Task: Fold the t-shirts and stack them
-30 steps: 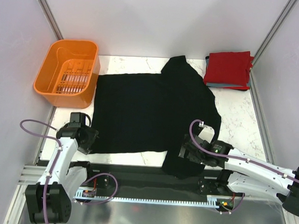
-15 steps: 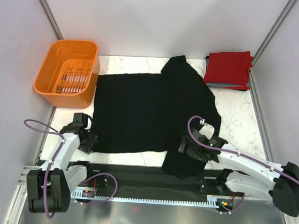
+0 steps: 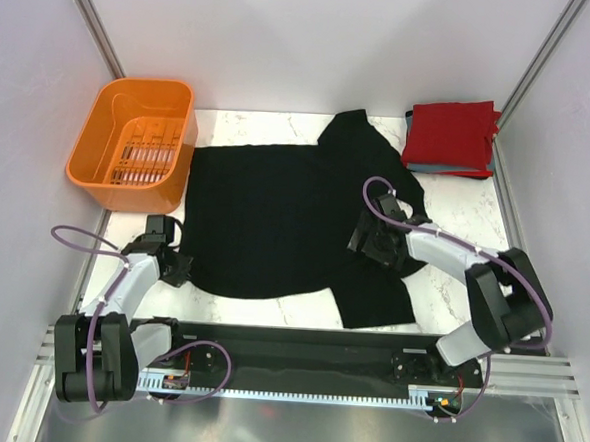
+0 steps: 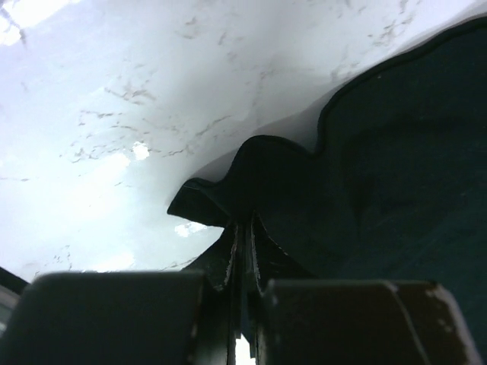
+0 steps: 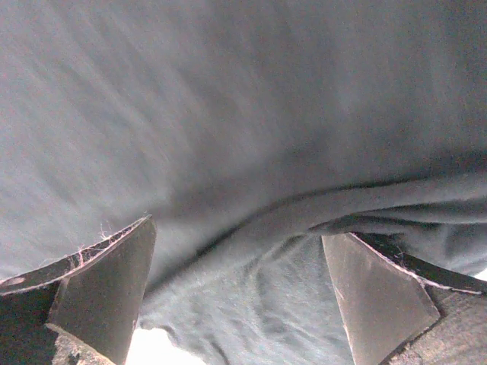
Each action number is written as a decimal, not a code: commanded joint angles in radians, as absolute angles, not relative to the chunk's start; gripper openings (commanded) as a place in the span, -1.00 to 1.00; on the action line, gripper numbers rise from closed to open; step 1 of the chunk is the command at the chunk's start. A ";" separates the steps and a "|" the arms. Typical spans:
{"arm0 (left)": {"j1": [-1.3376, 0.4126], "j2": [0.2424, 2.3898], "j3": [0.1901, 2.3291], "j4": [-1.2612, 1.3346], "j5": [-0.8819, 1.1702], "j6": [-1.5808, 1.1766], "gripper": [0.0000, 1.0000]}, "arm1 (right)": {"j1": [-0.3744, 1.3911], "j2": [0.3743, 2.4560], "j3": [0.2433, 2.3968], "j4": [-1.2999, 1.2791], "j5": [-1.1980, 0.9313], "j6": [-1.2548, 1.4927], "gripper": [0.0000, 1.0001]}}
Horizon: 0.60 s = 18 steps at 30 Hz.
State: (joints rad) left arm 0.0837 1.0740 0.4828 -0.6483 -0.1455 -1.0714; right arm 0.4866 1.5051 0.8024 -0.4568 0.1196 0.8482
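Observation:
The large black t-shirt [image 3: 275,215] lies spread flat on the marble table [image 3: 455,221]. My left gripper [image 3: 177,270] sits at its near left hem corner. In the left wrist view that gripper [image 4: 243,226] is shut on a bunched fold of the black cloth [image 4: 380,152]. My right gripper [image 3: 370,242] rests over the shirt's right side by the near sleeve. Its jaws [image 5: 240,262] stand wide open with grey-looking shirt cloth [image 5: 251,114] and a ridge of it between the fingers [image 5: 106,281]. A folded red t-shirt [image 3: 449,133] lies on a grey-blue one [image 3: 440,170] at the far right.
An orange plastic basket [image 3: 135,141] stands at the far left corner, touching the shirt's left edge. Grey walls close in both sides. The metal rail [image 3: 305,382] with the arm bases runs along the near edge.
My left gripper has shut on the shirt's near left corner. The right arm has swung away from the near edge onto the shirt, and the near sleeve has drawn back from the table's edge.

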 commanded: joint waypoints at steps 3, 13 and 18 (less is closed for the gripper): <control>0.090 1.111 0.528 -0.587 -0.170 -1.008 -0.96 | 0.431 1.644 0.926 -0.368 0.083 0.692 0.96; 0.094 1.075 0.535 -0.580 -0.141 -0.954 -0.96 | 0.433 1.177 0.804 -0.707 0.397 0.859 0.90; 0.094 1.057 0.502 -0.565 -0.124 -0.960 -0.96 | 0.434 0.947 0.548 -0.761 0.318 1.009 0.89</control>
